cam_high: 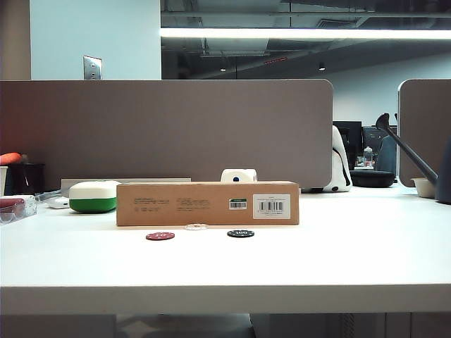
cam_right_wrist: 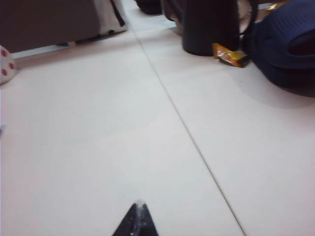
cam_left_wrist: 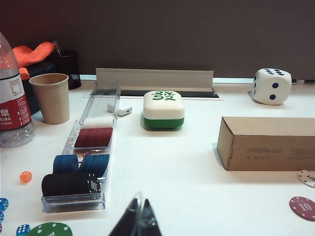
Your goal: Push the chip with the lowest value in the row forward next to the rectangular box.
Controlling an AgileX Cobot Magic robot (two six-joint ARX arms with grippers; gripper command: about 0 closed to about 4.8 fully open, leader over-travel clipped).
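The brown rectangular box (cam_high: 208,203) lies across the middle of the table. The white chip (cam_high: 196,227) rests right at the box's front face. It sits slightly behind the other two of the row, the dark red chip (cam_high: 160,236) and the black chip (cam_high: 240,233). In the left wrist view the box (cam_left_wrist: 268,142), white chip (cam_left_wrist: 308,178) and red chip (cam_left_wrist: 302,207) show off to one side. My left gripper (cam_left_wrist: 139,209) is shut and empty, well away from them. My right gripper (cam_right_wrist: 138,209) is shut over bare table. Neither gripper shows in the exterior view.
A white-and-green case (cam_high: 94,196) and a die (cam_high: 239,175) stand behind the box. A clear tray of stacked chips (cam_left_wrist: 81,167), a paper cup (cam_left_wrist: 50,97) and a bottle (cam_left_wrist: 12,105) sit near the left gripper. A black jug (cam_right_wrist: 211,27) stands far from the right gripper.
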